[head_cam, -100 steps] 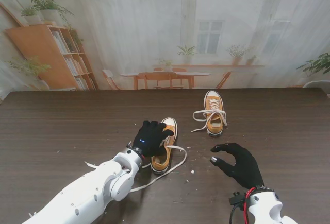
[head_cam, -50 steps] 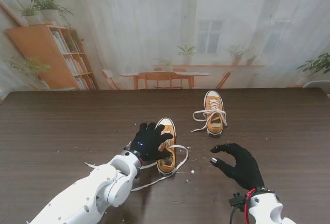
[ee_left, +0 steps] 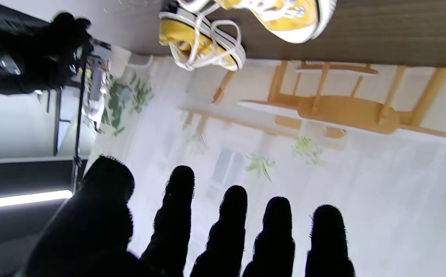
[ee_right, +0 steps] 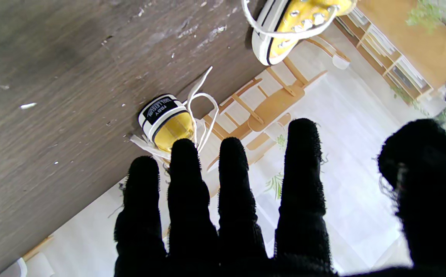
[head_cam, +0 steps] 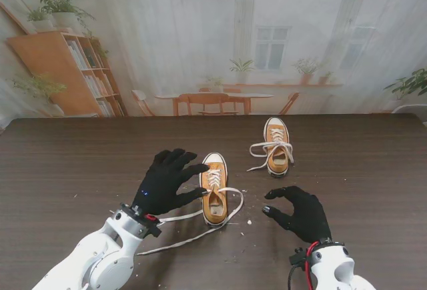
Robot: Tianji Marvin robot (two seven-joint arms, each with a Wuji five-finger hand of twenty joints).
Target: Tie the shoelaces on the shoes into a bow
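Across the dark worktop [head_cam: 80,163] the big change is on the left: the left robot hand [head_cam: 163,182] has let go of the near shoe [head_cam: 215,198] and pulled back toward me, fingers now fanned wide and holding nothing. That shoe, a second ago tipped and skewed under the palm, now stands upright and square, toe pointing away from me. So the straightening looks done and the tying itself has not begun. The right robot hand [head_cam: 299,213] waits on the other side of the shoe, well apart from it, fingers loosely curled and apart, empty. The far shoe [head_cam: 277,145] sits farther from me, its lace spilling off to its left side. The near shoe's lace [head_cam: 230,205] lies loose in a long loop around its heel and trails toward the left arm. No containers are here, only white crumbs [head_cam: 249,222] scattered beside the shoe.
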